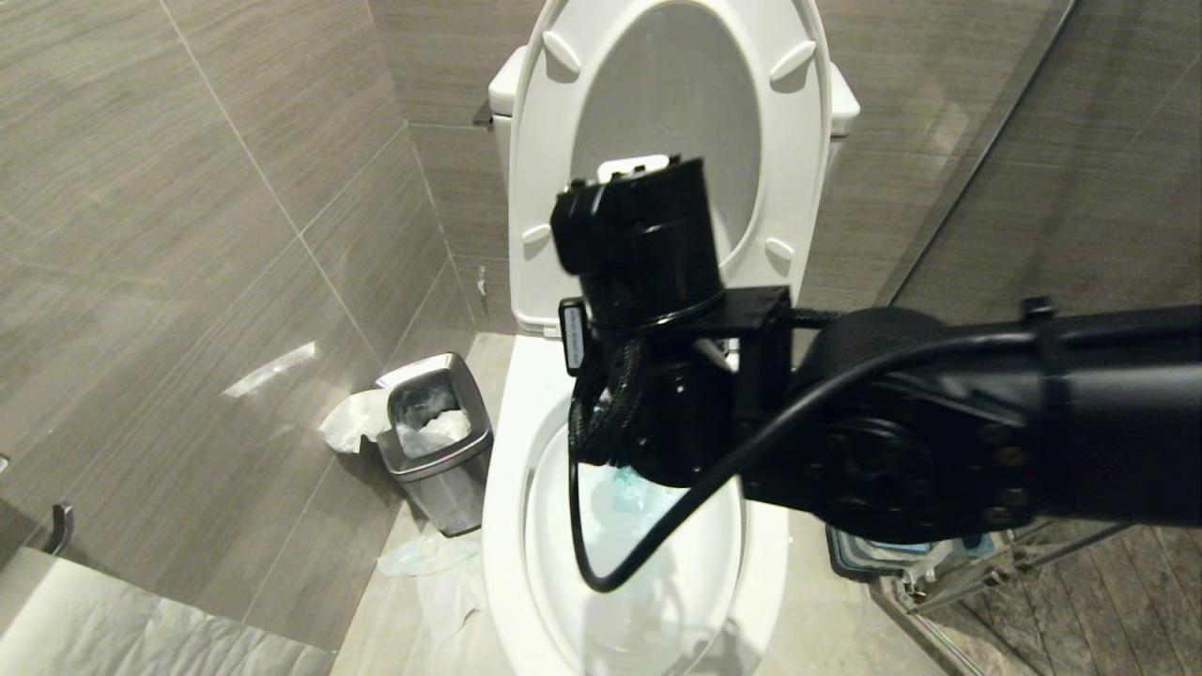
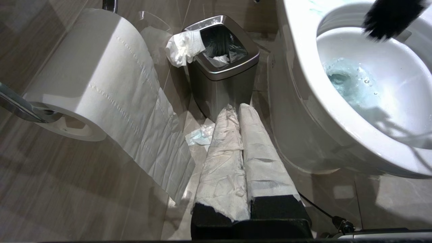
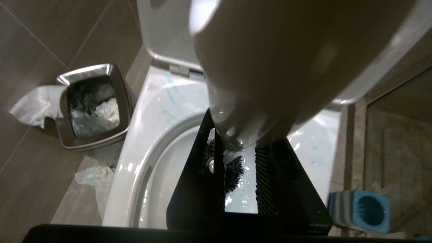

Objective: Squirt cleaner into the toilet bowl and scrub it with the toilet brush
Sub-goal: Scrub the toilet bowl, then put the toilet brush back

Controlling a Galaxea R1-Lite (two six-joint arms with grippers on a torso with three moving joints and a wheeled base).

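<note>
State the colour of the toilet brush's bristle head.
Black. The toilet brush bristle head shows best in the left wrist view, inside the toilet bowl.

black-bristled toilet brush [image 2: 388, 17] inside blue-tinted toilet bowl [image 2: 381, 87]

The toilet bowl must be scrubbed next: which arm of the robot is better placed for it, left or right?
The right. The right gripper holds the toilet brush, whose black head is inside the toilet bowl. The left gripper is shut and empty, low beside the bowl near the waste bin.
</note>
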